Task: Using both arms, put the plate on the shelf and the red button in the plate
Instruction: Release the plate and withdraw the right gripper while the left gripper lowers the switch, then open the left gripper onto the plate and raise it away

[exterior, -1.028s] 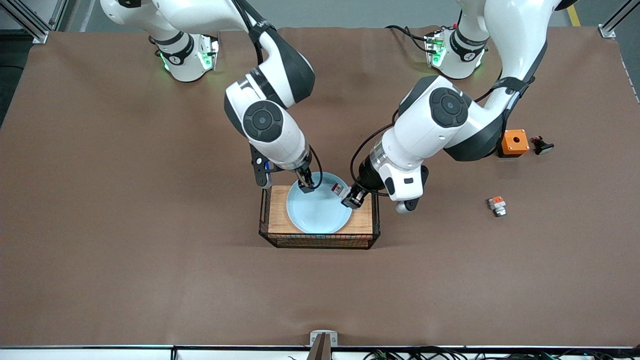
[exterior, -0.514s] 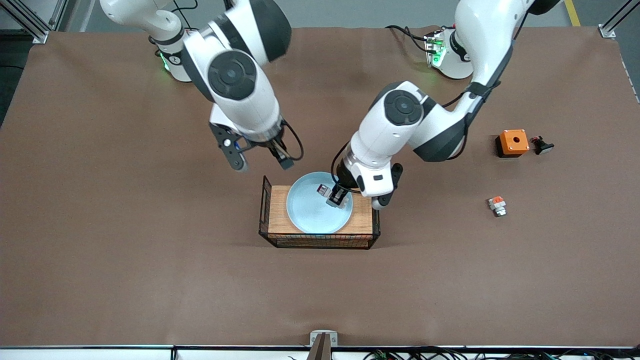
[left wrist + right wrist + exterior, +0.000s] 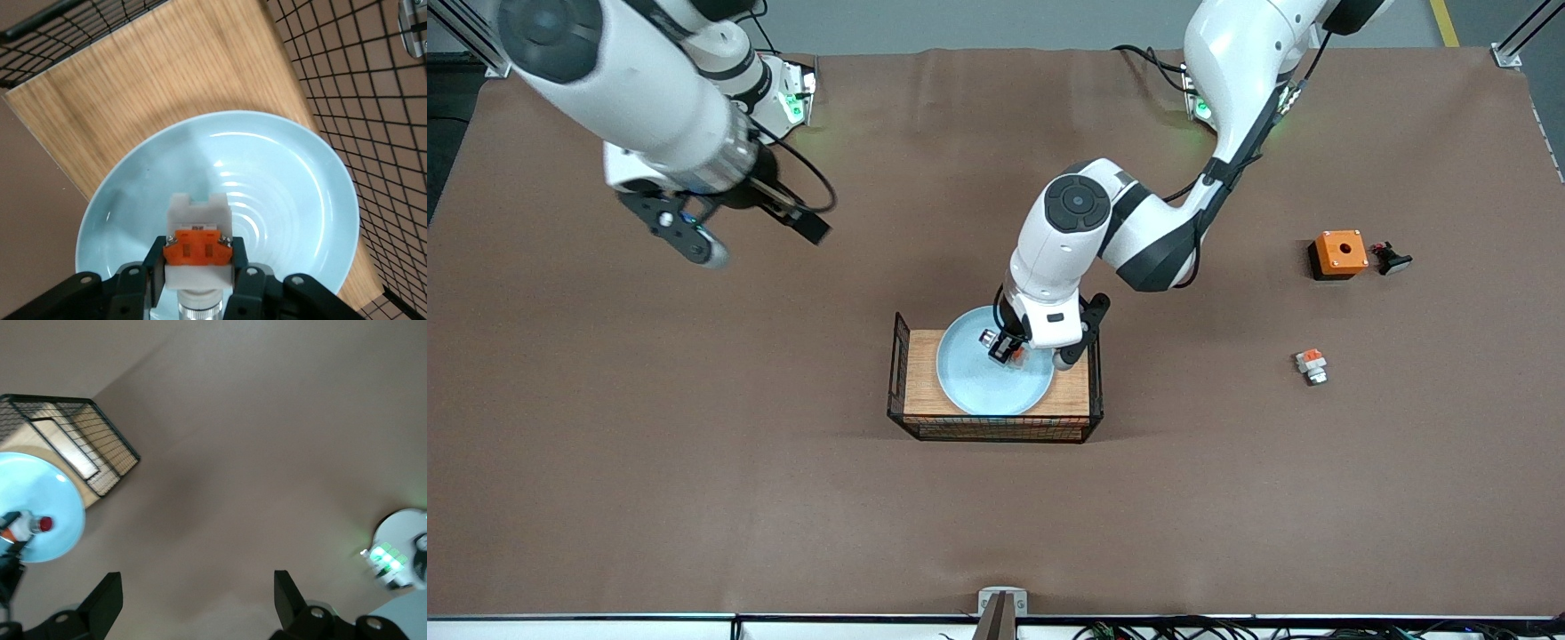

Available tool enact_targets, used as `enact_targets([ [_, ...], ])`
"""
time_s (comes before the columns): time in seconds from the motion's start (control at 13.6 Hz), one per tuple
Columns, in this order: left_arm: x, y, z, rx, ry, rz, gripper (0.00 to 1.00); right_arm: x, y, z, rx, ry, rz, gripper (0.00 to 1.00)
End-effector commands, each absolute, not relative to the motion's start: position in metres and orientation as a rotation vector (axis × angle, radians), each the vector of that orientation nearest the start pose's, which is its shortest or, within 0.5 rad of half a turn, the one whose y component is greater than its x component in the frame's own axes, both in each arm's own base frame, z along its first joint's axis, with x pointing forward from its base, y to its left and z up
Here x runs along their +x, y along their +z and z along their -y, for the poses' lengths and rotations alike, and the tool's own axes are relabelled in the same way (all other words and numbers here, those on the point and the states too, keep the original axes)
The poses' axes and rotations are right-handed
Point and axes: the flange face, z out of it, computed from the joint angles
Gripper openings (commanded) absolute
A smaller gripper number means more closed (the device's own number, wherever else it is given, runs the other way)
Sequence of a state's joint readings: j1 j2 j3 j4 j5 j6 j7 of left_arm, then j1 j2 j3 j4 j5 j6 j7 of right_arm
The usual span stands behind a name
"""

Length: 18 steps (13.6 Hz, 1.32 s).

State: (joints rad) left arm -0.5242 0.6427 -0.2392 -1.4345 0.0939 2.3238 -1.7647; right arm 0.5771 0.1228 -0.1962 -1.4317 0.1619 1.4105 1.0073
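The pale blue plate (image 3: 983,384) lies on the wooden floor of a wire basket (image 3: 996,433). My left gripper (image 3: 1005,348) is low over the plate and shut on the red button (image 3: 1000,345). In the left wrist view the button's orange block (image 3: 198,245) is clamped between the jaws of the left gripper (image 3: 198,259) over the plate (image 3: 280,180). My right gripper (image 3: 811,229) is open and empty, high over bare table toward the right arm's end. The right wrist view shows the right gripper (image 3: 197,593), the plate (image 3: 47,495) and the button's red cap (image 3: 45,523).
The basket's wire walls (image 3: 373,87) stand close round the plate on its wooden base (image 3: 153,73). Toward the left arm's end lie an orange square box (image 3: 1340,252), a small black part (image 3: 1390,258) and a stubby white-and-orange part (image 3: 1311,365).
My right gripper has left the plate's rim and risen away toward the right arm's end. My left gripper has carried the button from the plate's edge to over its middle.
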Motion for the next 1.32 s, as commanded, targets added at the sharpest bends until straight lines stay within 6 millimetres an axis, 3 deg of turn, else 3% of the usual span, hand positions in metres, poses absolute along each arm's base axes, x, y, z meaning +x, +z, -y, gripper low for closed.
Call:
enact_targets([
  [0.0,0.569,0.361,0.486,-2.991,-0.121,1.646,1.0,0.492,0.604,-0.18,-2.97,0.267,-0.76,1.0],
  [0.15,0.569,0.379,0.479,-2.973,-0.132,1.639,1.0,0.48,0.6,-0.144,-2.965,0.235,-0.645,1.0],
  [0.29,0.58,0.419,0.461,-2.946,-0.152,1.643,1.0,0.476,0.601,-0.112,-2.994,0.196,-0.553,1.0],
  [0.44,0.593,0.454,0.421,-2.911,-0.13,1.564,1.0,0.48,0.605,-0.081,-3.011,0.167,-0.478,1.0],
  [0.59,0.598,0.511,0.382,-2.93,-0.183,1.574,1.0,0.486,0.608,-0.046,-3.02,0.133,-0.378,1.0],
  [0.66,0.597,0.53,0.368,-2.943,-0.203,1.534,1.0,0.488,0.615,-0.036,-3.022,0.105,-0.352,1.0],
  [0.95,0.581,0.579,0.286,-2.956,-0.137,1.042,1.0,0.506,0.636,-0.018,-3.122,-0.002,-0.259,1.0],
  [1.03,0.58,0.596,0.256,-2.965,-0.128,0.945,1.0,0.508,0.642,-0.015,-3.134,-0.026,-0.253,1.0],
  [1.25,0.577,0.633,0.176,-2.983,-0.129,0.798,1.0,0.527,0.665,-0.014,-3.133,-0.108,-0.262,1.0],
])
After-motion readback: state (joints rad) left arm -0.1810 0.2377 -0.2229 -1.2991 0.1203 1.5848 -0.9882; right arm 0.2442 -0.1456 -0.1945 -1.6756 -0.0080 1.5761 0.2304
